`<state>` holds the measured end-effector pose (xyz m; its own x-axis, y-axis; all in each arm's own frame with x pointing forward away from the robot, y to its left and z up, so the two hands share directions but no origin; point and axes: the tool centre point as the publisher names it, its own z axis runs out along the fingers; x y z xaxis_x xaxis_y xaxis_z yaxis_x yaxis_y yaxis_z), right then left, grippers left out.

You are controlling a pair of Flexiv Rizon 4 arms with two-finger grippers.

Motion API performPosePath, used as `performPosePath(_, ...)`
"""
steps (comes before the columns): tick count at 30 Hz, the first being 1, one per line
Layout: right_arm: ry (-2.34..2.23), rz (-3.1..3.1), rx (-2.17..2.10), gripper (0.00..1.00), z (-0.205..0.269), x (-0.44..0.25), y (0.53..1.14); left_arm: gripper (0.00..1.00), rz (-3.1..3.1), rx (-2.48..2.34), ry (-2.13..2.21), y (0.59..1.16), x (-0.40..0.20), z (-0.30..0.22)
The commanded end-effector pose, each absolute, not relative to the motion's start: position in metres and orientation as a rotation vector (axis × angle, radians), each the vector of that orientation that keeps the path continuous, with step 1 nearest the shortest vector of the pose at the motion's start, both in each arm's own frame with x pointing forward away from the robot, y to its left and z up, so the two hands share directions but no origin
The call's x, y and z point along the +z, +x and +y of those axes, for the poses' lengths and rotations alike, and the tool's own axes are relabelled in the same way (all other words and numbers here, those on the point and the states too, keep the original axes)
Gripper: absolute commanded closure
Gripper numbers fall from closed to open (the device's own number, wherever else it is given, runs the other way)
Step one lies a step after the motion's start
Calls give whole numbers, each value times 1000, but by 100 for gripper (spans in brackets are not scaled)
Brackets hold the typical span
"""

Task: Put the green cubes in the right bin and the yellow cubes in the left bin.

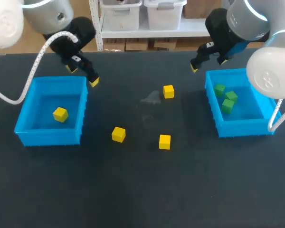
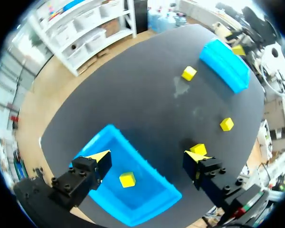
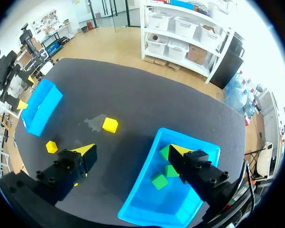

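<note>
My left gripper [image 1: 83,75] hangs open over the back right corner of the left blue bin [image 1: 50,137], nothing between its fingers. One yellow cube [image 1: 60,114] lies in that bin; the left wrist view shows the cube [image 2: 128,179] under the open gripper [image 2: 148,156]. Three yellow cubes lie on the table: one at the back [image 1: 168,91], two nearer the front [image 1: 118,134] [image 1: 165,141]. The right blue bin [image 1: 242,127] holds three green cubes [image 1: 220,89] [image 1: 231,96] [image 1: 227,105]. My right gripper [image 1: 208,64] hangs open above its back left corner, also empty [image 3: 133,151].
The dark table has a faint pale smudge [image 1: 151,99] near the back yellow cube. Open tabletop lies between the two bins and along the front edge.
</note>
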<state>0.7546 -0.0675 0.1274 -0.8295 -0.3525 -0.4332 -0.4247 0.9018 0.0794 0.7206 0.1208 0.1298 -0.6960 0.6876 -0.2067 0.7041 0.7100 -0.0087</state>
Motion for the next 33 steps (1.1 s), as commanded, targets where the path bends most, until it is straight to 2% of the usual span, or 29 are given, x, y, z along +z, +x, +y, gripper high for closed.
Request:
performPosePath(1,-568,2650,241,0,-68,128,754,0,2731,-135,1195,731,132,106)
performPosePath(20,-568,2650,241,0,-68,128,754,0,2670,-186,1516,706,114,57)
performPosePath(33,-568,2650,241,0,-68,128,754,0,2688,-216,1580,671,94,50)
